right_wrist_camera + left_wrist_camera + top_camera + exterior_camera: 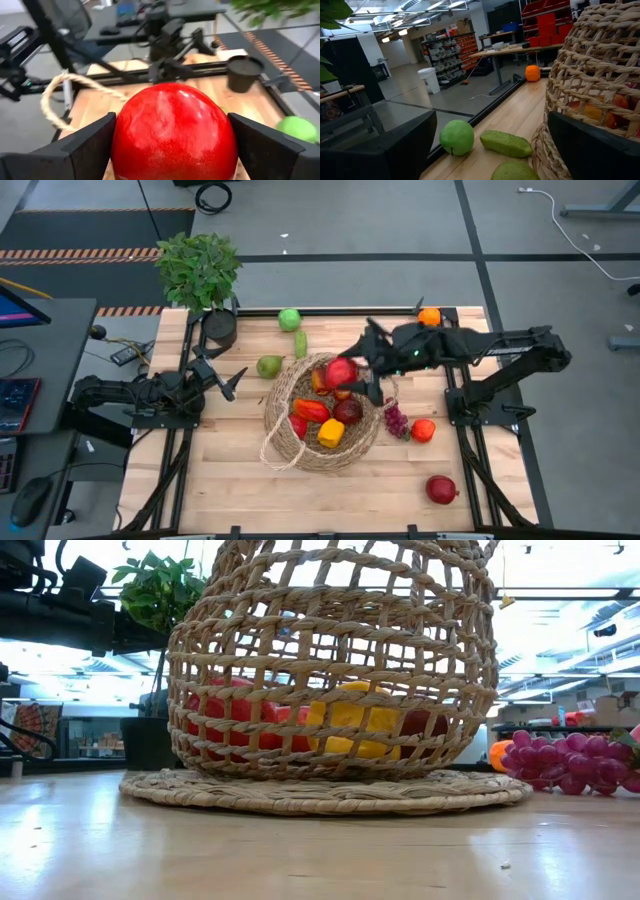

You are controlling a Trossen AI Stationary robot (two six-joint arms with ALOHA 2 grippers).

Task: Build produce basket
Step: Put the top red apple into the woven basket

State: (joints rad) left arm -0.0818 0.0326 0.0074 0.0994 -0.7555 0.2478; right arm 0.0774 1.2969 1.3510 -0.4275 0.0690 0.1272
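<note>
The wicker basket sits mid-table, with a red pepper, a yellow piece and a dark red apple inside it. My right gripper hangs over the basket's far side, shut on a round red fruit. My left gripper stands open at the table's left, touching nothing. On the table lie a green apple, a green oblong piece, a pear, an orange, grapes, an orange-red fruit and a dark red fruit. My right gripper pinches the round red fruit by its two opposite sides between its two fingers. The fingers reach in from the table's right side, slanting slightly down. The fruit is lifted clear, above the basket's inside.
A leafy potted plant and a dark pot stand at the far left corner. The basket's rope handle loop lies toward the near left. Bare wood shows along the near edge.
</note>
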